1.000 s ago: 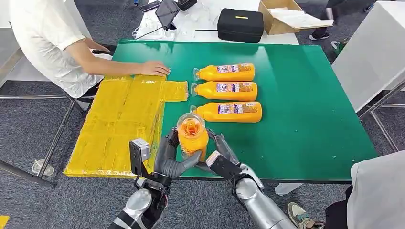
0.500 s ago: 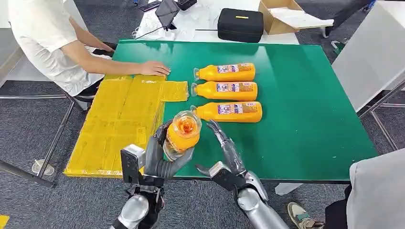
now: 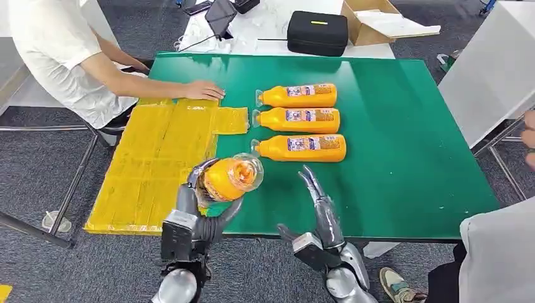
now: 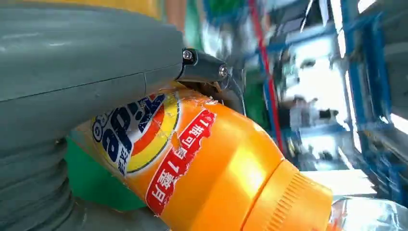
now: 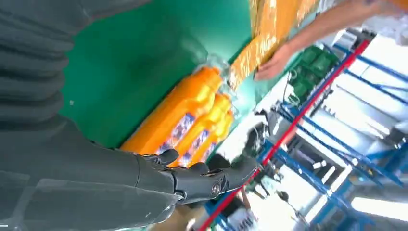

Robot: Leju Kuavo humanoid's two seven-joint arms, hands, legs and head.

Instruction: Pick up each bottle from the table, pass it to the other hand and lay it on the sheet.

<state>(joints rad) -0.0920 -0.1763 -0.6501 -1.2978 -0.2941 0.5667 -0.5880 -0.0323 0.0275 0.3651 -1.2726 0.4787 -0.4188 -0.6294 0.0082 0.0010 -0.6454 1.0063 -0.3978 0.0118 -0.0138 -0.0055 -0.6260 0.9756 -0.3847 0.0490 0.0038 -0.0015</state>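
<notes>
Left robot hand (image 3: 200, 205) gripping orange bottle (image 3: 228, 178), red label with Chinese characters

Both silver arms end in a dark grey left hand (image 3: 200, 211) and right hand (image 3: 320, 211) with slim darker fingers, grey ribbed wrist covers, blocky grey wrist cameras, and small bright screws at the knuckles.

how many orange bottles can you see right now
4: three lie side by side on the green table, far, middle and near; the fourth bottle is held by the left hand.
</notes>
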